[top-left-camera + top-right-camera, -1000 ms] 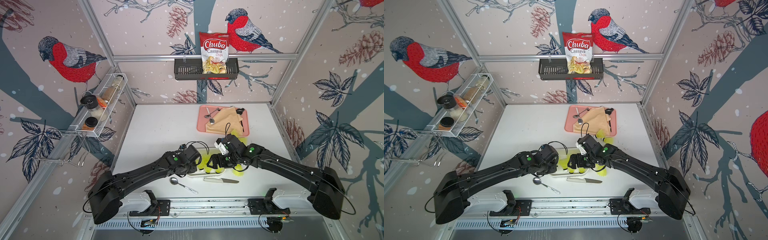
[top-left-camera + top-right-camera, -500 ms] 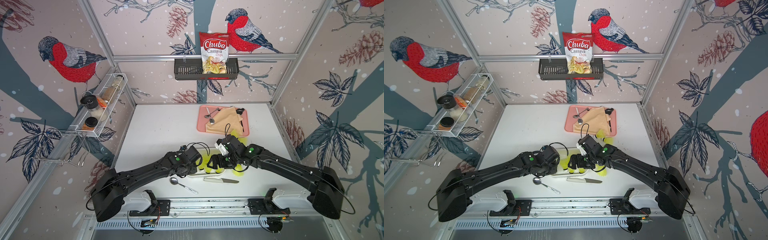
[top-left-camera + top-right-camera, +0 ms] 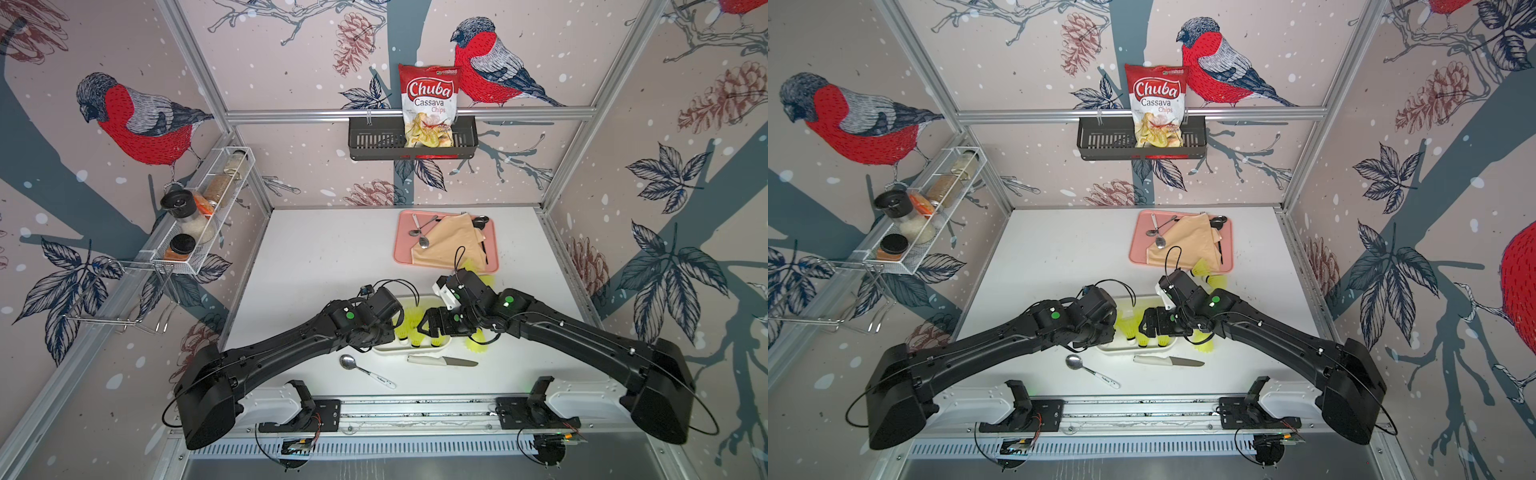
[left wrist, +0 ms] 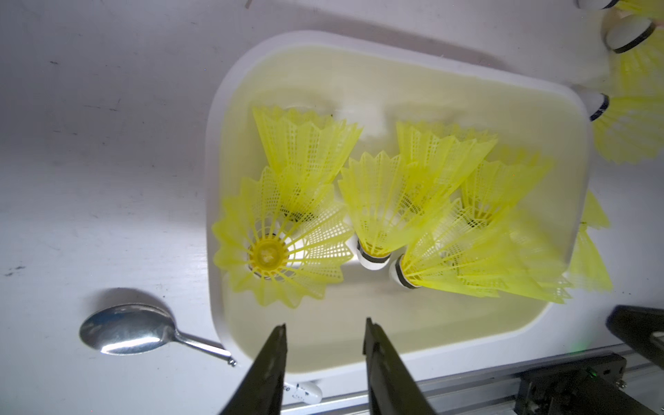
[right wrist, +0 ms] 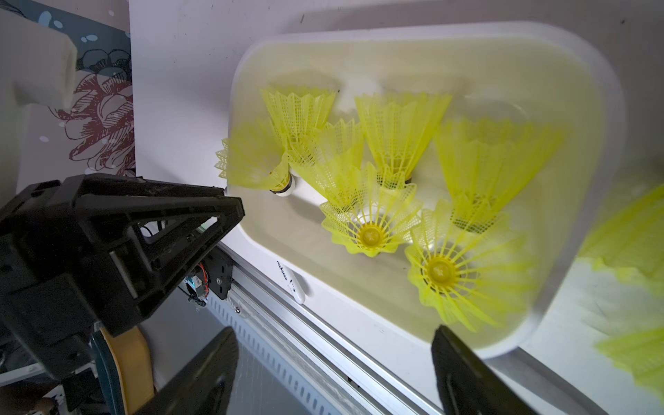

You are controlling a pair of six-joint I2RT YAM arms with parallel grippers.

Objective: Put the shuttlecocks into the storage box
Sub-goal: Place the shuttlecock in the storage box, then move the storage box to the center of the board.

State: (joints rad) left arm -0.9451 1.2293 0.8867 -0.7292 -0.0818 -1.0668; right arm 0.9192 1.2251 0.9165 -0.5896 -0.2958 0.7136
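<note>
Set against a second ago, hardly anything is changing. Both arms are still reaching in over the storage box [image 4: 213, 151], and the white-handled spoon [image 3: 365, 371] and knife [image 3: 441, 361] are lying where they lay.

One spoon and one knife are resting on the table just in front of the box. The one box is sitting near the table's front middle and holding at least six shuttlecocks [image 4: 377, 204]; their skirts are overlapping, so I cannot tell whether there is a seventh.

The left gripper [image 4: 325, 325] is hanging over the box's front-left part, fingers parted and holding nothing. The right gripper [image 5: 336, 332] is hovering over the box too, spread wide and empty.

At least one more of the shuttlecocks [image 3: 476, 345] is lying just beside the box's right end. At least two further shuttlecocks [image 3: 1219, 282] are lying by the near edge of the pink tray [image 3: 401, 249], which is carrying two spoons [image 3: 417, 232] and one tan cloth [image 3: 449, 245]. On the back wall, one chips bag [image 3: 428, 108] is standing in one black basket [image 3: 374, 141].

The shuttlecocks are showing neon yellow-green mesh skirts, white rounded tips and black bands. Several are standing tip down, one is lying on its side, and one is leaning out over the rim.
</note>
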